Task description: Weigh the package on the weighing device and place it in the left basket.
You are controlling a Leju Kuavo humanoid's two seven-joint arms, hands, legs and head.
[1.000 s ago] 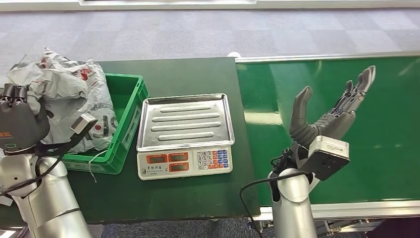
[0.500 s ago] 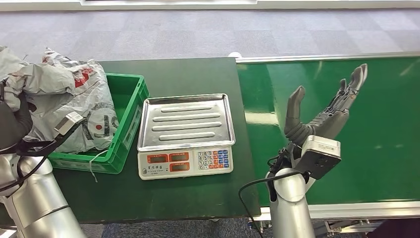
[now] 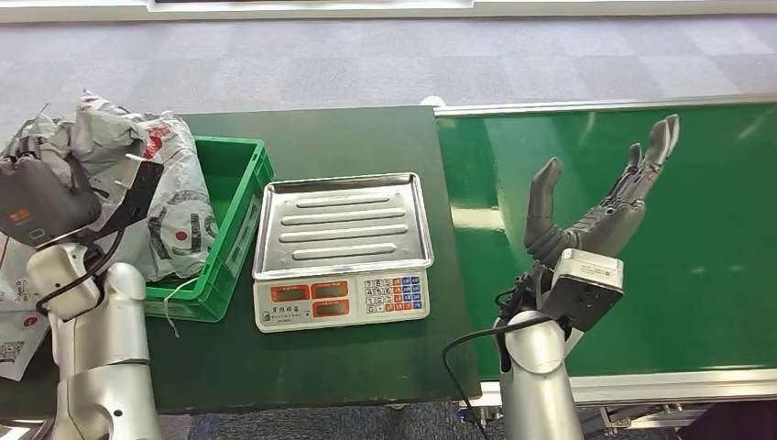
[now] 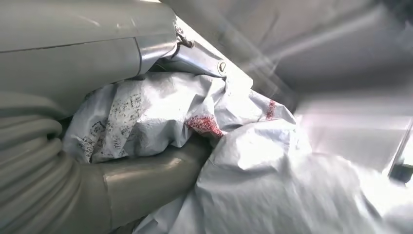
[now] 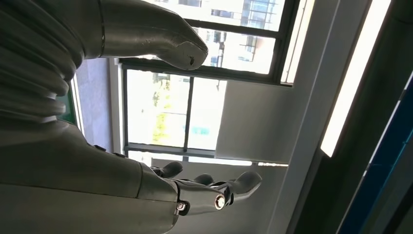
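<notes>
Broadly, a dark green table (image 3: 330,357) takes the left and middle of the scene, with a brighter green conveyor belt (image 3: 724,238) running along its right side. On the table, near its front, sits the weighing device (image 3: 341,249), its steel tray bare and its keypad facing the near edge. Just left of it stands the green basket (image 3: 240,197), touching or nearly touching the scale. A grey package (image 3: 169,197) with red and black print lies crumpled in the basket, filling its left part and bulging above the rim; another printed grey bag (image 3: 14,316) lies on the table at the far left.

The left hand (image 3: 41,197) is at the far left, against the package's left side. From the left wrist view the thick thumb (image 4: 146,178) lies pressed into the grey package (image 4: 253,165), with folds of it between thumb and palm, so the hand grips the package.

The right hand (image 3: 600,206) is raised over the conveyor belt, well apart from the package, palm up, fingers (image 3: 655,151) spread and holding nothing; the right wrist view shows its fingers (image 5: 219,187) apart too.
</notes>
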